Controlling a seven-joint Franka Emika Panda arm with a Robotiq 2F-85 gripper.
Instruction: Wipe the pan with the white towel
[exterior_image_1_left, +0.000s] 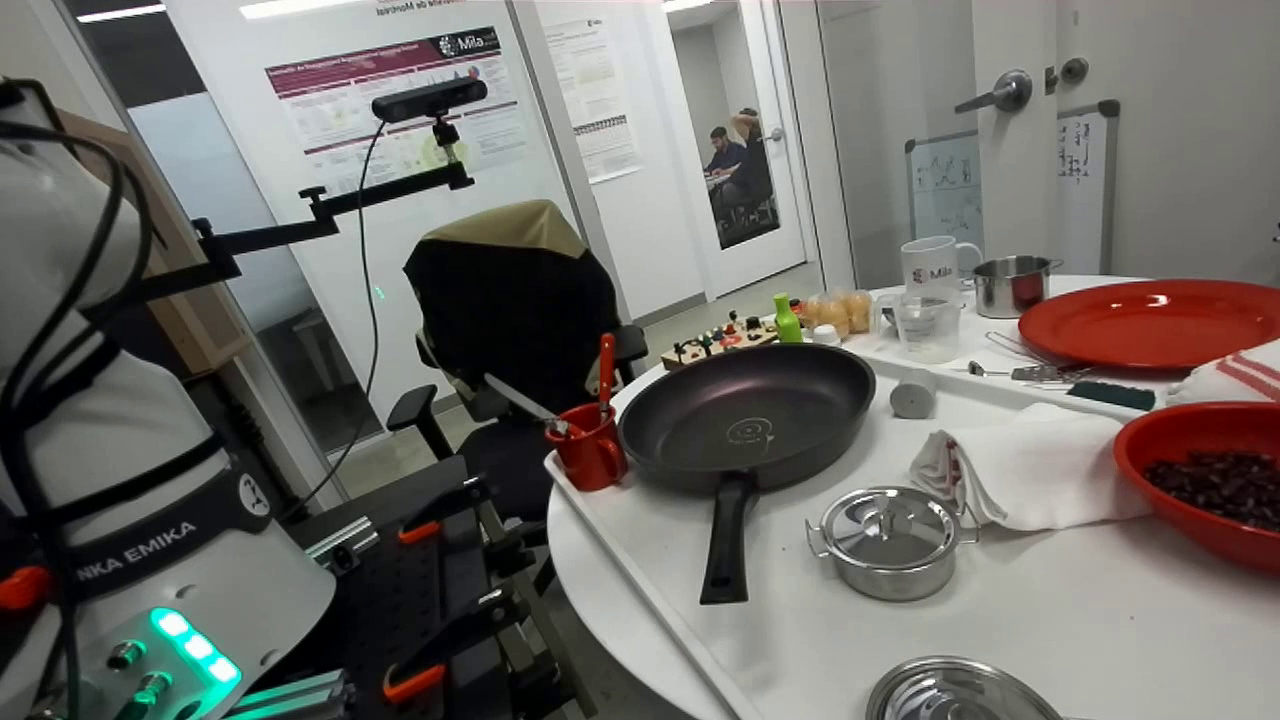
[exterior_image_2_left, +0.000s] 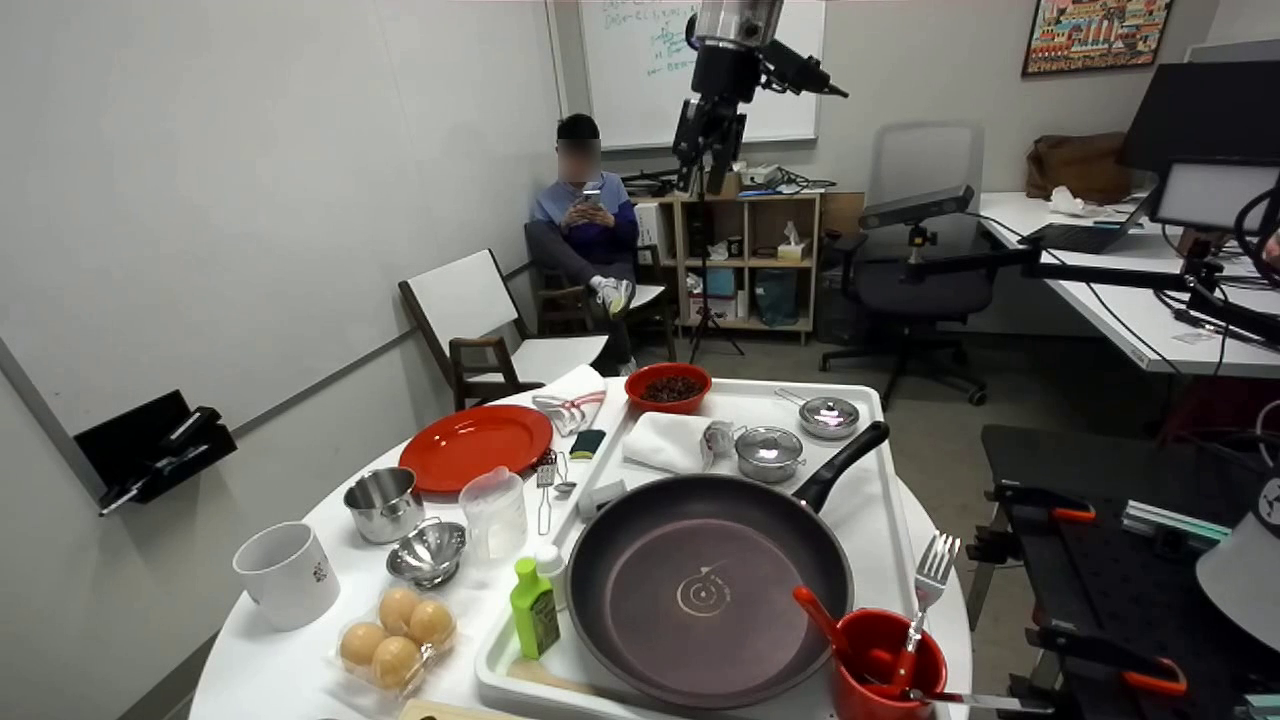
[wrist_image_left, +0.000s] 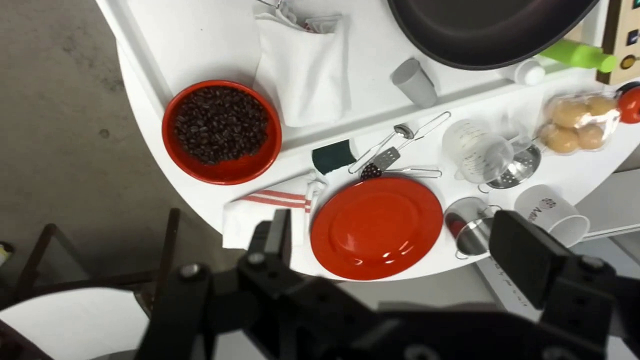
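Note:
The dark frying pan (exterior_image_1_left: 800, 400) lies on the white tray, its black handle pointing away from the red mug; it also shows in an exterior view (exterior_image_2_left: 705, 560) and at the top of the wrist view (wrist_image_left: 480, 35). A folded white towel (wrist_image_left: 305, 75) lies on the tray between pan and bean bowl; it shows in both exterior views (exterior_image_1_left: 1040, 460) (exterior_image_2_left: 665, 443). A second white towel with red stripes (wrist_image_left: 272, 202) lies beside the red plate. My gripper (wrist_image_left: 392, 217) is open, with nothing between its fingers, high above the table; it also shows in an exterior view (exterior_image_2_left: 703, 180).
A red bowl of dark beans (wrist_image_left: 220, 125), a red plate (wrist_image_left: 377, 227) and a lidded steel pot (exterior_image_1_left: 890, 540) stand near the towels. A red mug with cutlery (exterior_image_1_left: 590, 450), a grey cup (wrist_image_left: 414, 82) and a green bottle (exterior_image_2_left: 535, 610) stand around the pan. The tray has a raised rim (exterior_image_1_left: 640, 590).

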